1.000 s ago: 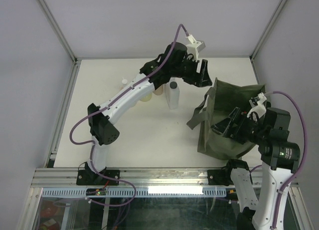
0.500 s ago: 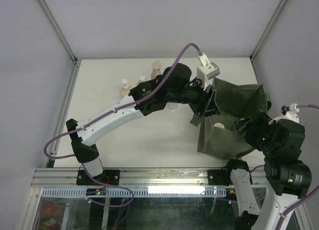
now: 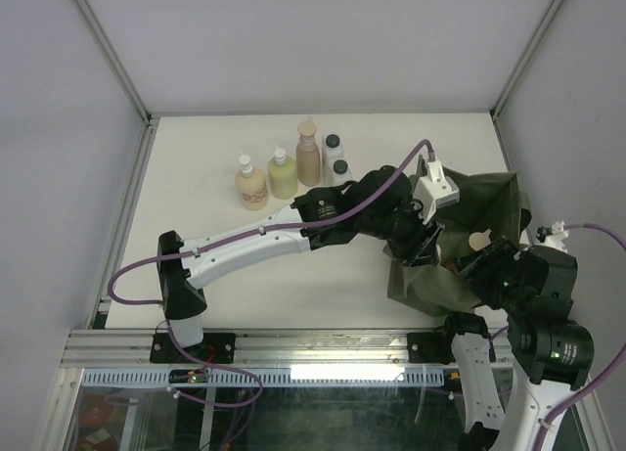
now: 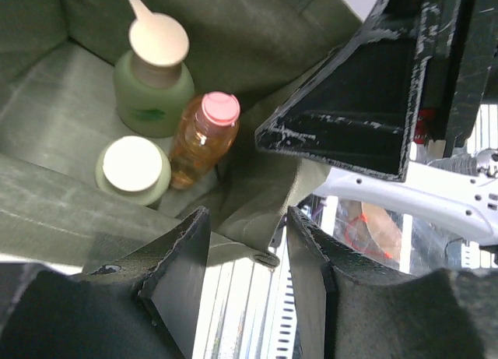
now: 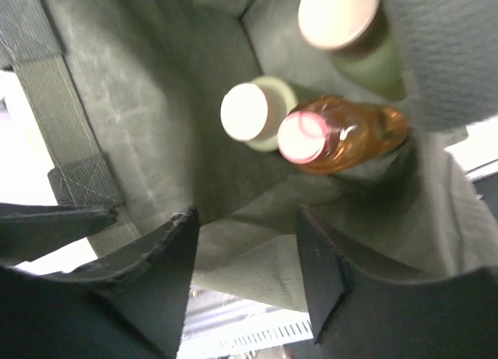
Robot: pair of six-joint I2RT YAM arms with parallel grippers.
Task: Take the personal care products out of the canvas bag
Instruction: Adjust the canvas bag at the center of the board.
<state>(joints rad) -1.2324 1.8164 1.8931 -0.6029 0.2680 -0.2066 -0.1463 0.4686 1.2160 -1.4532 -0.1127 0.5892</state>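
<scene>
Over the pale counter [image 3: 196,148], the top view shows five bottles [image 3: 308,156] lined along its far edge and the left tool [image 3: 423,244] newly swung to the canvas bag [image 3: 494,192] at the right edge; its wrist view shows jaws parted, gripping nothing, above three products [image 4: 206,137] inside; the right tool [image 5: 247,219] likewise, so three probably remain.

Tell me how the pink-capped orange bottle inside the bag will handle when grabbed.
The orange bottle looks glossy and round, so probably slippery and apt to roll. It sits tilted on the soft floor of the canvas bag, so a nudge may topple it.
</scene>
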